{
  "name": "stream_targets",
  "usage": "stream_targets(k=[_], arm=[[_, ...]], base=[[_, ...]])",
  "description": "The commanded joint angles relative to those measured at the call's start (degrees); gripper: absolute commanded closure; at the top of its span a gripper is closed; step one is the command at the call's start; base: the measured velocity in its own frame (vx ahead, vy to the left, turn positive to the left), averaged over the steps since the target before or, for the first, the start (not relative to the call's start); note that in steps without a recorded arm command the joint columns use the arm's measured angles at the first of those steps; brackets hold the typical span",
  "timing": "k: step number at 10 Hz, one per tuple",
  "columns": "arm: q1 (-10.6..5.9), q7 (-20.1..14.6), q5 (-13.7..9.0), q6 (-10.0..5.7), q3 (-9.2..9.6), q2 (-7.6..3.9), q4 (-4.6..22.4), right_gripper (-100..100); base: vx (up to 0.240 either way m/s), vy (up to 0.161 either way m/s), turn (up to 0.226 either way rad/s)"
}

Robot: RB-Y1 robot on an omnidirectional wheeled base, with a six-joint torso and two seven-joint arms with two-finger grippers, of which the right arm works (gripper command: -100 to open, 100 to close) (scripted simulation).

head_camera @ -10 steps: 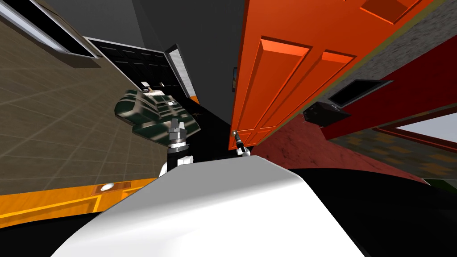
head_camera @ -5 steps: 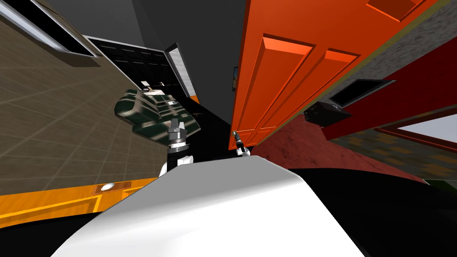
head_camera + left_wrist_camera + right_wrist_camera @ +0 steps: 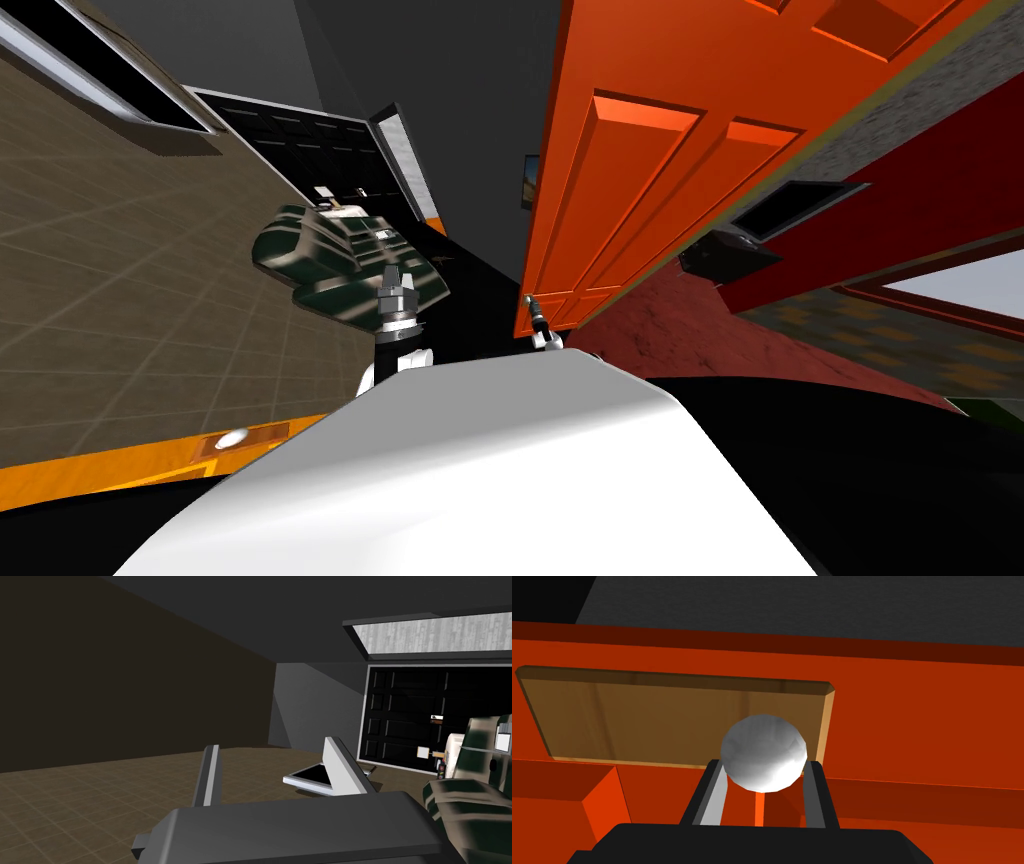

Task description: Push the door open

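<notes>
In the head view, the orange door (image 3: 640, 180) stands right of centre, my right hand (image 3: 530, 302) at its near edge. Left wrist view: left hand (image 3: 272, 746) spread open, empty. Right wrist view: fingers (image 3: 713, 798) clamp the door's pale round knob (image 3: 763, 752).

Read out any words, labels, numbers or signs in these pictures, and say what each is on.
No text can be read anywhere.
The small light patches on the black panelled door: too small to read.
The white patch on the green and white object: too small to tell.
The orange door, its silver knob and the brown plate behind it: no writing.
</notes>
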Motion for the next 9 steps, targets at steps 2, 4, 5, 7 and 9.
stream_targets(k=[2, 4, 5, 7, 9], arm=[[0.56, -0.1, -0.2, 0.78, -0.29, -0.46, -2.4, 100], [0.51, 0.3, -1.0, 0.95, -1.36, -0.92, -2.4, 100], [0.50, 0.4, -1.2, 1.00, -1.64, -0.97, -2.5, 100], [0.46, 0.6, -1.9, 1.13, -2.48, -1.01, -2.5, 100], [0.42, 0.9, -2.5, 1.27, -3.28, -0.81, -2.6, 100]], base=[[0.093, 0.023, 0.001], [0.069, 0.042, -0.025], [0.165, 0.107, -0.095], [0.116, 0.069, -0.038], [0.185, 0.082, -0.059]])
